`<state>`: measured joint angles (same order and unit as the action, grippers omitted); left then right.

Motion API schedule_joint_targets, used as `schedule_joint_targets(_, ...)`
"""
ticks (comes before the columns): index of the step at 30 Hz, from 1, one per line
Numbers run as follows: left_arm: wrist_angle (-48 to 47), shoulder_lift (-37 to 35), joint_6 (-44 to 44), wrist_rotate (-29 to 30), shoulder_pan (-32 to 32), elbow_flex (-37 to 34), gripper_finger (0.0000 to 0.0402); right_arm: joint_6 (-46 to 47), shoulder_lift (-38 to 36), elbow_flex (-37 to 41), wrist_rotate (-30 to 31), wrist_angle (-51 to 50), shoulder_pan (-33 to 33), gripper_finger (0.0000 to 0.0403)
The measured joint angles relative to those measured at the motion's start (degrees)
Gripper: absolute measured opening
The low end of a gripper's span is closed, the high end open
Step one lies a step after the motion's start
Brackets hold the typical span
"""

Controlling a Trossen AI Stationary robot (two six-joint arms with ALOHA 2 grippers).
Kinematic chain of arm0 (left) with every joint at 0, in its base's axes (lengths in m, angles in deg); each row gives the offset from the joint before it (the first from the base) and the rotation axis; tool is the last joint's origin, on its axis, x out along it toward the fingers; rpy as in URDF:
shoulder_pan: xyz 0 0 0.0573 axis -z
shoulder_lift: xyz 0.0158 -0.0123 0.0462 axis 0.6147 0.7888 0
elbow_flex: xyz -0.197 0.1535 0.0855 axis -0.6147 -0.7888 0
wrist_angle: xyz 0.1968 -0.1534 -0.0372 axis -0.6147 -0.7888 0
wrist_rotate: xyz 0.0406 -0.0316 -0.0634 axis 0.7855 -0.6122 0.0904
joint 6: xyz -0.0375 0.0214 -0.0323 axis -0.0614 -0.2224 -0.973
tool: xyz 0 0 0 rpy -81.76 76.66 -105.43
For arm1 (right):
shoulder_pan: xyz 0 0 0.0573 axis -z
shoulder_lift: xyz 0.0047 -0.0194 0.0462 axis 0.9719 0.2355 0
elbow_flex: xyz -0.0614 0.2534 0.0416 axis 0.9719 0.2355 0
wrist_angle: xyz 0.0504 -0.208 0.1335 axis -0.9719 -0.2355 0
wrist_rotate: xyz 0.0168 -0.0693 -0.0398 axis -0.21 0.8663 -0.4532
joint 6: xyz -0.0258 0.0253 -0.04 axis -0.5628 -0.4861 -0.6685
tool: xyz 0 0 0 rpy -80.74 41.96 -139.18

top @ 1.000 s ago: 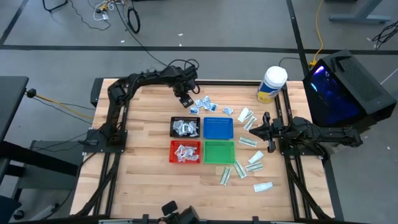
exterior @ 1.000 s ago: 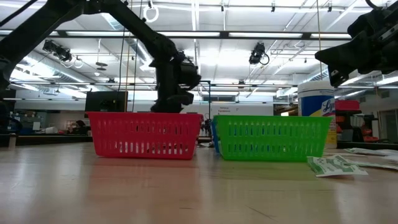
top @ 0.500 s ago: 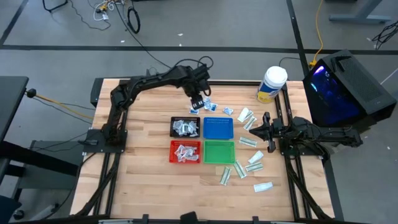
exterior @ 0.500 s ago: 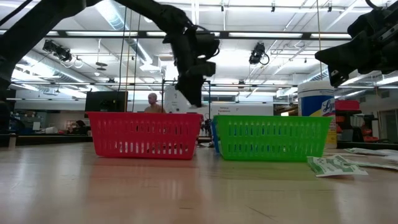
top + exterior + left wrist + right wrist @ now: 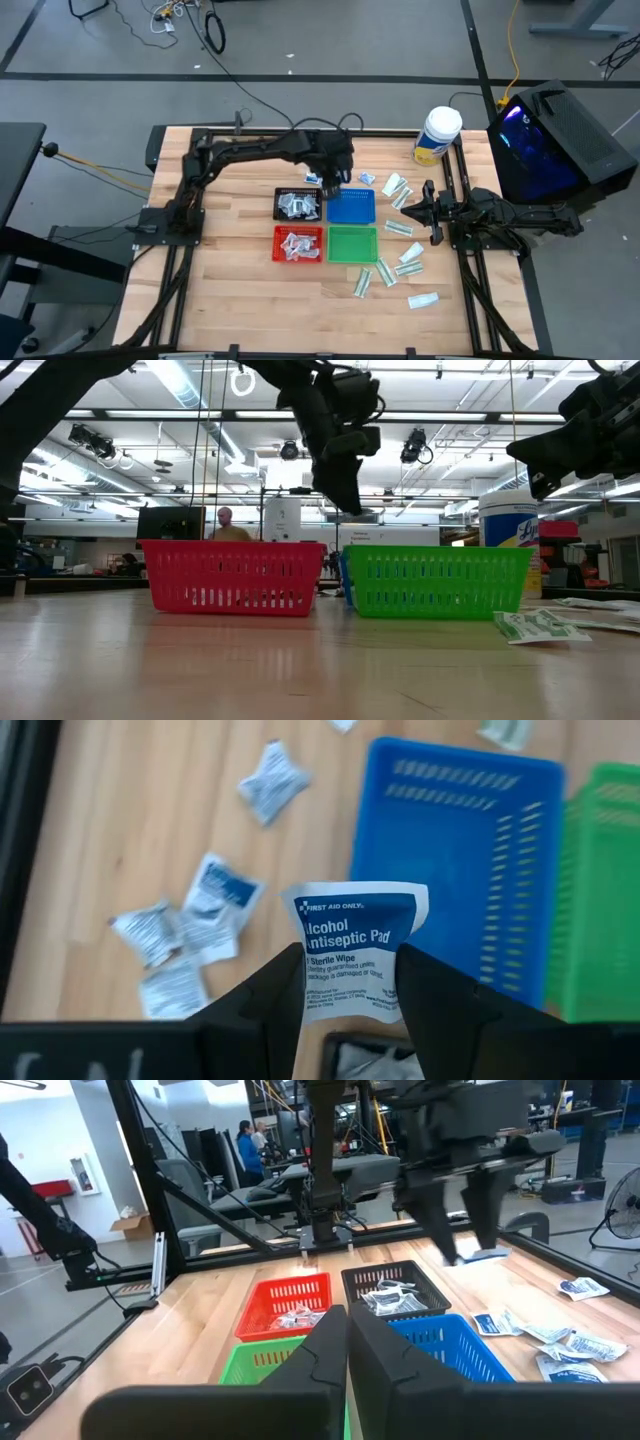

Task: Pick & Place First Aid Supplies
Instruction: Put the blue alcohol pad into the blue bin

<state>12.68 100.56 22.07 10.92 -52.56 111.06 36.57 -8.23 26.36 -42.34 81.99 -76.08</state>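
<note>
Left gripper (image 5: 345,985) clamped on a pad packet (image 5: 352,955) near blue tray (image 5: 450,870); edge-only grip risks slip.

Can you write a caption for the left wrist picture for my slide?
The left tool holds an antiseptic pad packet above the table, near the blue tray.

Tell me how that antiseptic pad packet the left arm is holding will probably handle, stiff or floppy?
Probably light and fairly floppy: the antiseptic pad packet is thin and flat, and its top edge curls slightly above the left tool. It holds its shape while pinched, so likely not limp. The smooth wrapper might slip in a loose grip.
</note>
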Motion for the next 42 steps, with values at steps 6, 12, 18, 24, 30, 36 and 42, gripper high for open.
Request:
schedule_joint_targets(6, 1.39, 0.0, -0.14, -0.02, 3.48, 0.0, 0.0161, -0.01, -0.01, 0.01, 0.01, -0.01, 0.0, 0.0018)
schedule_joint_targets(12, 3.76, 0.0, -0.12, -0.01, 5.66, 0.0, 0.0161, 0.01, -0.02, 0.0, 0.02, 0.0, -0.02, 0.0018)
schedule_joint_targets(18, 4.43, 0.01, -0.1, 0.08, 6.25, 0.0, 0.0161, -0.01, -0.01, 0.01, 0.01, -0.02, -0.01, 0.0018)
schedule_joint_targets(24, 4.43, 0.0, -0.09, -0.79, 6.24, 0.0, 0.017, -0.01, -0.01, 0.01, 0.02, -0.01, -0.01, 0.0018)
schedule_joint_targets(30, 5.05, 0.0, -0.05, -1.43, 6.13, 0.0, 0.0232, -0.01, 0.0, -0.01, 0.02, 0.0, 0.0, 0.0018)
schedule_joint_targets(36, 4.99, 0.0, 0.91, -1.49, 5.48, 0.0, 0.0286, -0.01, 0.0, 0.01, 0.02, -0.02, 0.0, 0.0018)
schedule_joint_targets(42, 4.53, 0.0, 0.87, -1.55, 2.98, 0.0, 0.0295, 0.01, 0.0, -0.01, 0.01, -0.02, -0.01, 0.0018)
